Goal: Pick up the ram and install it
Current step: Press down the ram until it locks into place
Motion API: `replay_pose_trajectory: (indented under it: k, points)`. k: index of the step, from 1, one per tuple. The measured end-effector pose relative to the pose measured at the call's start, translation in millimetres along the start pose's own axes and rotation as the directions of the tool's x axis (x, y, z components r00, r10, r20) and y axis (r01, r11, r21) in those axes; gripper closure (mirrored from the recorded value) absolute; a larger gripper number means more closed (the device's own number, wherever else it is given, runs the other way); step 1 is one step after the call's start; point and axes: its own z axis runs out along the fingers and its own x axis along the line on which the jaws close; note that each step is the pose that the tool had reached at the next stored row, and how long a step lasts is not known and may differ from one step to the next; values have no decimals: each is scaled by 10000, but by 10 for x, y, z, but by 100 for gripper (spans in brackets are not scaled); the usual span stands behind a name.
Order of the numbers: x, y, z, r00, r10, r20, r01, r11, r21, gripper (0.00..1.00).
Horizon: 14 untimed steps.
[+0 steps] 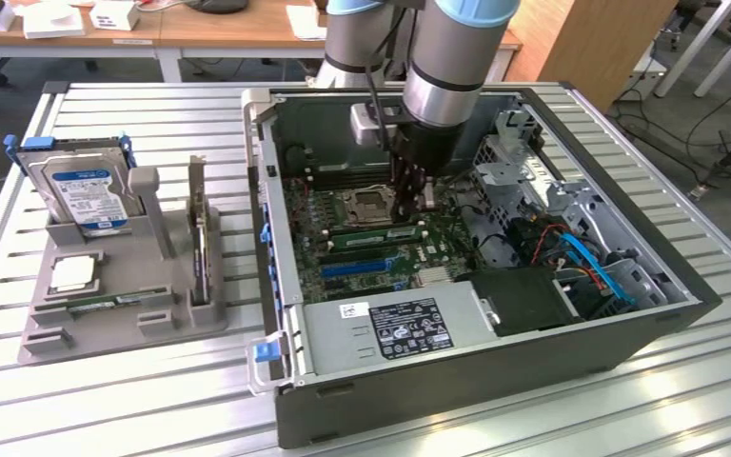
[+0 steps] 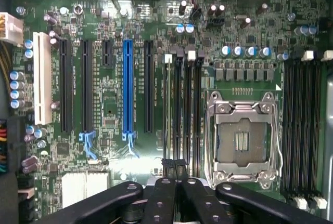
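Observation:
The ram (image 2: 167,109), a thin green stick, stands edge-on in the memory slot beside the CPU socket (image 2: 242,135) on the motherboard (image 2: 109,104). In the exterior view the ram (image 1: 385,231) lies low inside the open computer case (image 1: 467,381). My gripper (image 1: 411,205) reaches straight down into the case just above it. Its black fingers (image 2: 158,203) are pressed together, so the gripper (image 2: 177,182) is shut. Whether the fingertips touch the stick is hidden. A second, similar stick (image 1: 109,304) lies on the grey holder (image 1: 111,328) outside the case.
A silver hard drive with a blue label (image 1: 87,195) stands upright in the grey holder at the exterior view's left. Inside the case are a grey power supply (image 1: 398,324), blue cables (image 1: 594,262) and metal drive cages (image 1: 518,162). The case walls stand close around the arm.

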Motion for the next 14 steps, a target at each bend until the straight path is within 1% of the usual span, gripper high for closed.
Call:
replay_pose_trajectory:
  k: [4, 14]
  points:
    - [0, -40, -1, 10000, 1, 0, -1, 10000, 0, 91]
    - [-1, -84, -2, 10000, 0, -1, 0, 10000, 0, 91]
